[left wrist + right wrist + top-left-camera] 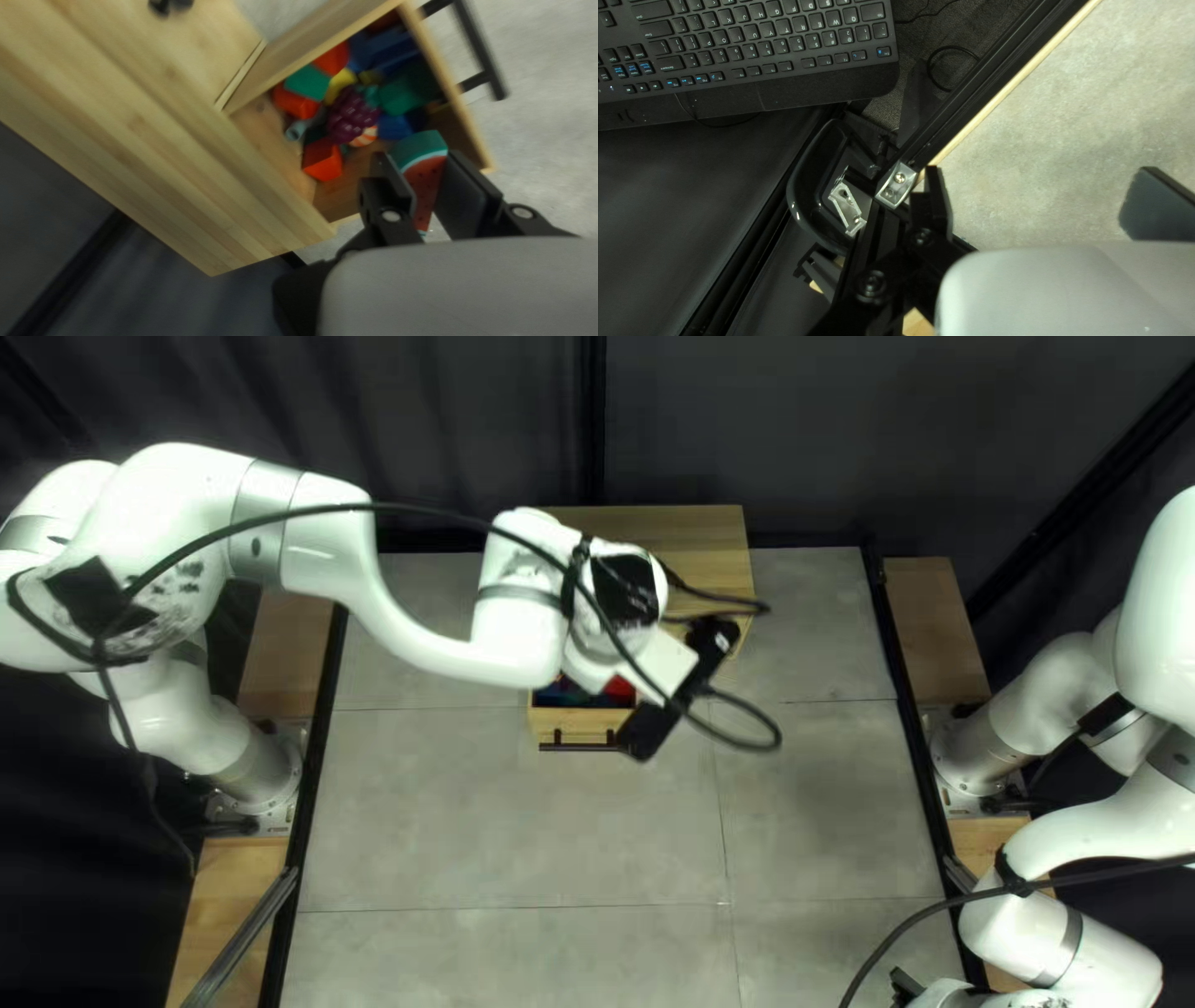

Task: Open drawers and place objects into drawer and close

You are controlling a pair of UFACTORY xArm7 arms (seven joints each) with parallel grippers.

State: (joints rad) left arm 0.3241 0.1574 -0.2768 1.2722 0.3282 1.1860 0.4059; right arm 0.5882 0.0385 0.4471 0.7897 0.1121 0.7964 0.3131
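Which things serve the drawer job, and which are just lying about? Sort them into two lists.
For the job:
red-and-green toy watermelon slice, held in my left gripper
pale wooden cabinet
its open wooden drawer, with a black bar handle
purple toy grape bunch, inside

Apparently just lying about:
black computer keyboard
thin looped black cable

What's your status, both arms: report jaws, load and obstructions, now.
Left gripper: jaws shut on watermelon slice. Right gripper: jaws wide open, nothing between. Drawer open, toys inside; no obstruction visible.
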